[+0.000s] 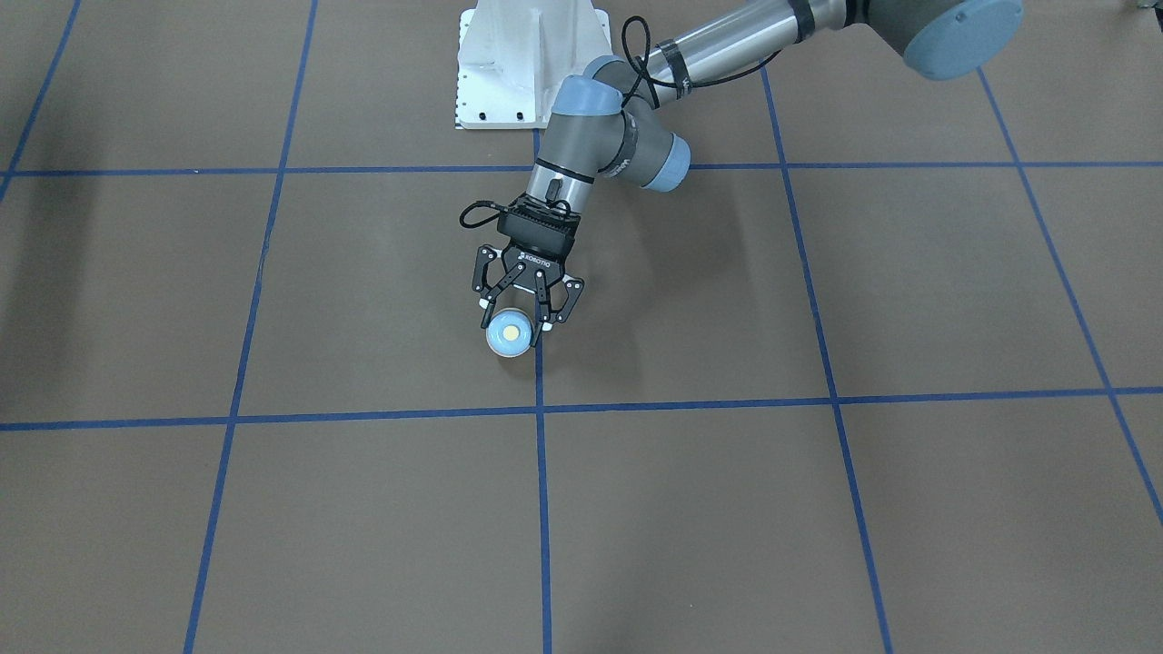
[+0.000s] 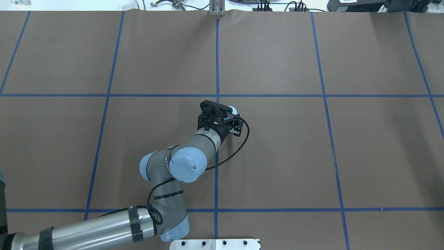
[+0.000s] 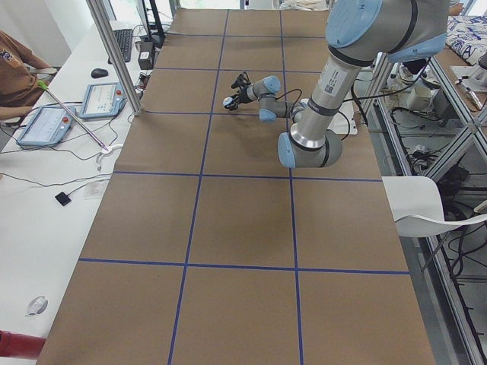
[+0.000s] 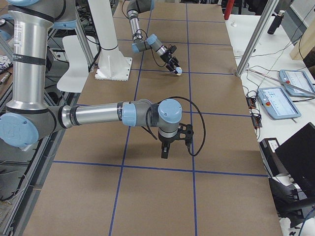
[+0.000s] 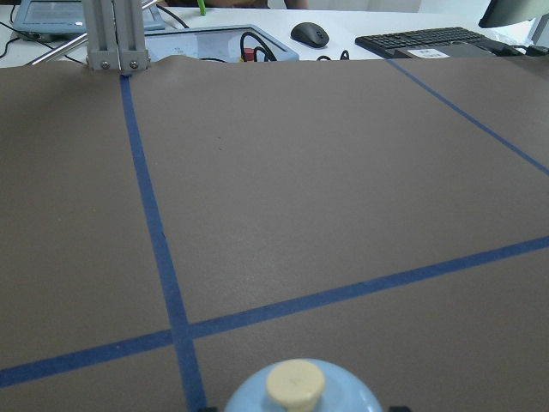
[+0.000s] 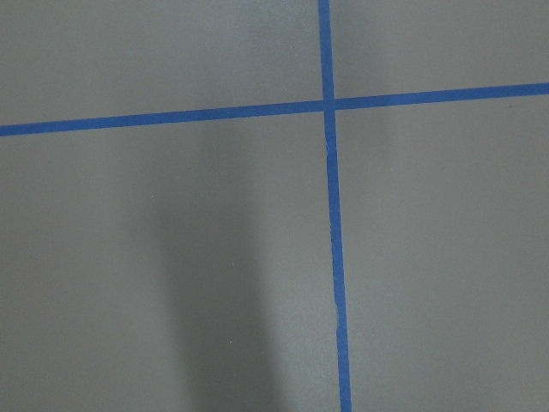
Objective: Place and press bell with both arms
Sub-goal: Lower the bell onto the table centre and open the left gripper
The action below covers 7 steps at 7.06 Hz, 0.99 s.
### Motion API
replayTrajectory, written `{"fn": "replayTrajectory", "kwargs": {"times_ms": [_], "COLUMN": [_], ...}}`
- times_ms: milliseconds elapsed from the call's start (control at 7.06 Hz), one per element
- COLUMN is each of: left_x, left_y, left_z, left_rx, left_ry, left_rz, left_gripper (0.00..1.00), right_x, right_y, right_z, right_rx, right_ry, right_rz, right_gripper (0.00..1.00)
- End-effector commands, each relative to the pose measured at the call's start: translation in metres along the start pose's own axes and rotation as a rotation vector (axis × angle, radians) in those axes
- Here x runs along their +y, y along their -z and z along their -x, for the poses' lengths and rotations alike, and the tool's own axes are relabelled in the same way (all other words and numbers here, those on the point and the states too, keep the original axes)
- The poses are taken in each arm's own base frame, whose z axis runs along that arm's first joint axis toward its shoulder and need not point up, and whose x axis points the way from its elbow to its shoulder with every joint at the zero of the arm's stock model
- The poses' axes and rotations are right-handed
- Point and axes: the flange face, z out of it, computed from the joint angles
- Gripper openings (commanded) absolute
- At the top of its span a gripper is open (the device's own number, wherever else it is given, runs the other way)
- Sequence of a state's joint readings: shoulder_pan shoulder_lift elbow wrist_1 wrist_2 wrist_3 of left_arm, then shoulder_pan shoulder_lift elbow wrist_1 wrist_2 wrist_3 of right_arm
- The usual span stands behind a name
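Left gripper [image 1: 515,328] seemingly clamps the upright bell [image 1: 509,334] beside a tape line [image 1: 542,472]

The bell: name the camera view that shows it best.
The exterior front-facing view: the bell shows its dome top and cream button within the left gripper. The left wrist view crops it at the bottom edge, overhead hides most behind the gripper, the side views show it tiny, the right wrist view not at all.

Brown table [image 2: 277,156] with blue tape grid [image 2: 216,52] — white desk [image 3: 53,251] beside.
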State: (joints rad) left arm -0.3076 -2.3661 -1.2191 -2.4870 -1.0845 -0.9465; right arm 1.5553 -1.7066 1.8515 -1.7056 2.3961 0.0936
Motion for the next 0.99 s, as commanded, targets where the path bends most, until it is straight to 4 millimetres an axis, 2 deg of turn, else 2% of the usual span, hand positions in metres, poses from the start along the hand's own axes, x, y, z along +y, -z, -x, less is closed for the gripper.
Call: {"fn": "replayTrajectory", "kwargs": {"times_ms": [0,142,283,425,566,708,849], "left_x": [0.006,0.005,0.005,0.004,0.003,0.002,0.000], "left_y": [-0.002,-0.003,-0.003,-0.002,-0.002,-0.001,-0.001], "left_z": [-0.010,-0.009,-0.010,-0.010,-0.009,-0.010,-0.010], "left_rx": [0.001,-0.001,0.000,0.002,0.003,0.006,0.006], "left_ry": [0.004,0.005,0.006,0.009,0.011,0.013,0.014], "left_rz": [0.005,0.005,0.004,0.003,0.001,-0.001,-0.003], "left_gripper": [0.00,0.07,0.26,0.35,0.49,0.66,0.89], "right_x": [0.001,0.002,0.002,0.001,0.000,-0.008,-0.008], "right_y": [0.001,0.000,0.000,0.000,0.001,0.007,0.009], "right_z": [0.001,0.000,0.000,0.000,0.001,0.008,0.010], "right_rx": [0.000,0.000,0.000,0.000,-0.002,-0.002,-0.005], "right_ry": [0.001,0.000,0.000,0.000,0.003,0.017,0.020], "right_rz": [-0.002,-0.001,-0.001,-0.001,-0.002,-0.017,-0.020], "right_gripper": [1.00,1.00,1.00,1.00,1.00,1.00,1.00]}}
